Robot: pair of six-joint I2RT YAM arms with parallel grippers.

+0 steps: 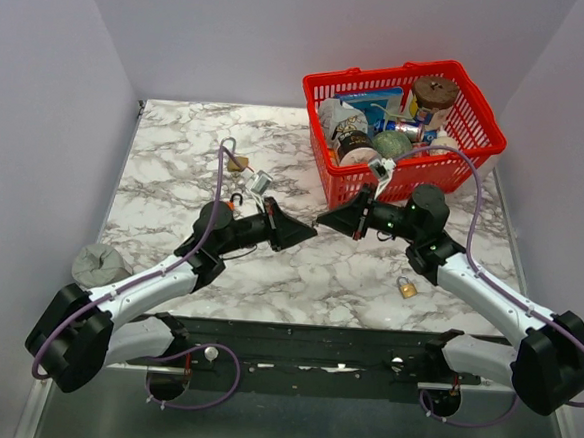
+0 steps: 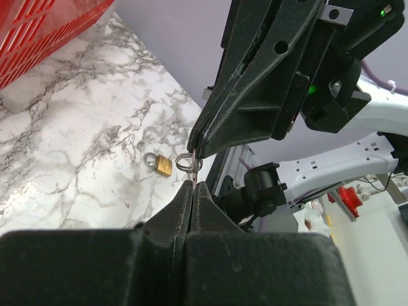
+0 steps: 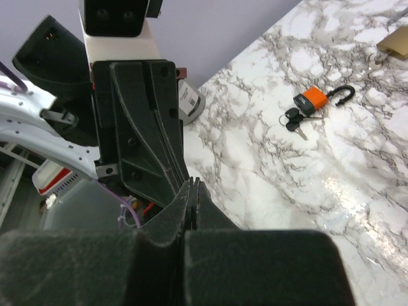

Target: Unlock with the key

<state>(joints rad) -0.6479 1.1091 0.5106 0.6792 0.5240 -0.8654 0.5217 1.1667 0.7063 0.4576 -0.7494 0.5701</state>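
Nearest us, toward the near right edge of the desk, the brass padlock lies flat, well apart from both hands. Over the middle of the desk the left hand is pinched narrow on what we take for the key, its ring standing just clear of the fingertips. The right hand meets it tip to tip, also closed narrow and touching the ring; whether it truly grips the ring we cannot tell. Beyond, an orange padlock sits with its shackle open, a bunch of keys beside it, and a red basket stands at the far right corner. We judge the danger lies in this mid-air hold. So little metal is gripped that if either hand pulls or lets go out of step, the key could twist and drop. The loose padlock may also skid when a key pushes at it
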